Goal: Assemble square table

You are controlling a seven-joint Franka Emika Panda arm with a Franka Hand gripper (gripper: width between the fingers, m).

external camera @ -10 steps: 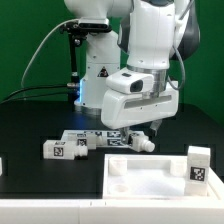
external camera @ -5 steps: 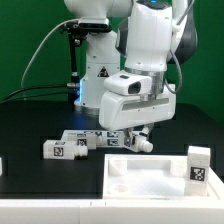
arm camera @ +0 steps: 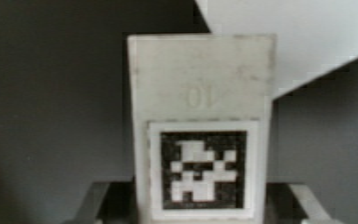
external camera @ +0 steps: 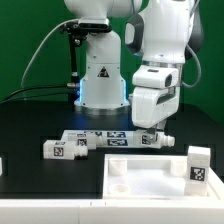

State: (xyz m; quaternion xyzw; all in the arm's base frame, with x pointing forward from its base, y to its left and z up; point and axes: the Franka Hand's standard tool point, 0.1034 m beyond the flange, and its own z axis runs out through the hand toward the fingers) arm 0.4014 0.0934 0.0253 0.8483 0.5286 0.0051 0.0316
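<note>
so the jaws [external camera: 153, 130] are clamped on one of the chunky white legs [external camera: 161, 142], and in the wrist view you can see the grey fingers [arm camera: 108, 203] pressed against both sides of that leg [arm camera: 197, 100] with its black-and-white tag facing the camera. It's right down at the black desk [external camera: 30, 120], just behind the back edge of the big square top [external camera: 150, 180], and I can't tell if it's actually off the surface. A corner of the white tag board shows beyond the leg in the wrist view too. Another leg [external camera: 62, 149] lies on its side toward the exterior view's left, and one more stands upright [external camera: 198, 166] at the top's right edge
</note>
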